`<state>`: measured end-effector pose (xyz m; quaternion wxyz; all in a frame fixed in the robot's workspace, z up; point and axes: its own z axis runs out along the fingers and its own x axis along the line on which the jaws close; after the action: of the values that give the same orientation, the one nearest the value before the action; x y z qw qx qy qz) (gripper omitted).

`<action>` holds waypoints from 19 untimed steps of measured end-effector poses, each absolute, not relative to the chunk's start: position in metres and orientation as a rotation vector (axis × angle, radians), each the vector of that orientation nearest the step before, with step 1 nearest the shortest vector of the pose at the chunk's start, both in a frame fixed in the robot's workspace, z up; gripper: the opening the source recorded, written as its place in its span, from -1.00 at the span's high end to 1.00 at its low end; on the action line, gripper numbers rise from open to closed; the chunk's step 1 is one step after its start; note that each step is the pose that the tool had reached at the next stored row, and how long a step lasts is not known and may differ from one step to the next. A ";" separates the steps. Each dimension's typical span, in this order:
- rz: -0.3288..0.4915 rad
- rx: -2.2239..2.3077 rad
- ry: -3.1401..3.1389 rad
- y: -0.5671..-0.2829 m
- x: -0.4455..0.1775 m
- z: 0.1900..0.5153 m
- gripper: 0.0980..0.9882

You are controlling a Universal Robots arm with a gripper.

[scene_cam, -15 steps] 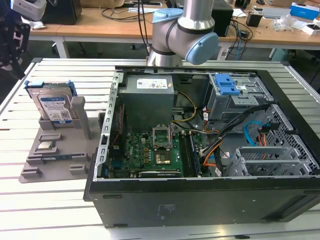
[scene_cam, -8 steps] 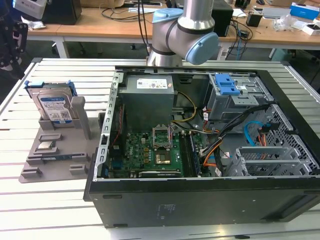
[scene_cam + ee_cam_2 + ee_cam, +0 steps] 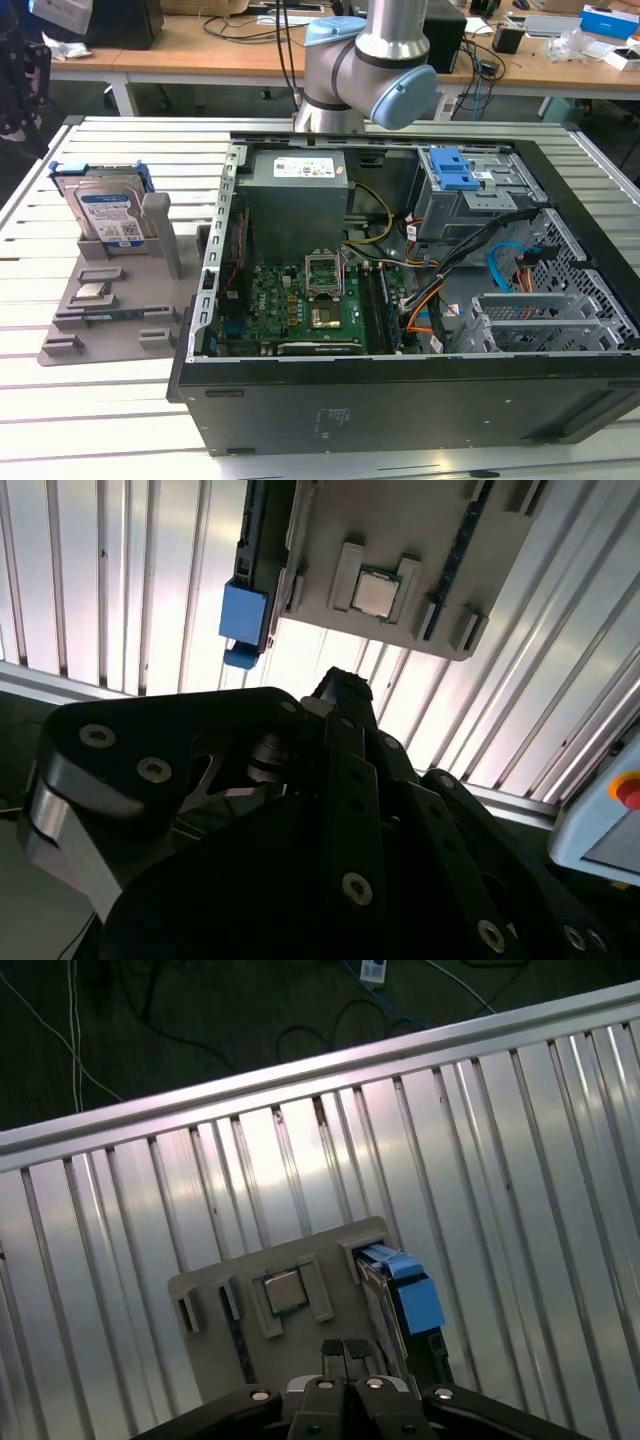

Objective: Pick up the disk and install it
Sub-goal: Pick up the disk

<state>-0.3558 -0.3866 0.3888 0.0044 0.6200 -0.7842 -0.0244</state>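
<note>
I log one disk [image 3: 108, 215], standing upright in the grey holder [image 3: 125, 290] on the exterior view's left, beside the open computer case [image 3: 400, 400], and one gripper [image 3: 346, 1350] over that holder, fingers pressed together, empty.

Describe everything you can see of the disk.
The disk is a flat silver metal hard drive with a white-and-blue label, framed by a blue plastic carrier bracket. It stands upright on edge in a slot of the grey holder on the exterior view's left, outside the computer case. Nothing grips it.
</note>
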 end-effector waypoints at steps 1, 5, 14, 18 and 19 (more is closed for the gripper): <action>-0.076 1.957 -2.445 -0.387 -0.356 0.389 0.98; -0.076 2.005 -2.404 -0.387 -0.356 0.389 0.98; -0.075 2.121 -2.299 -0.387 -0.356 0.389 0.98; -0.075 2.163 -2.259 -0.387 -0.356 0.389 0.98; -0.075 2.175 -2.247 -0.387 -0.356 0.389 0.98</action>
<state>-0.3558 -0.3866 0.3889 0.0068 0.6952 -0.7184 -0.0238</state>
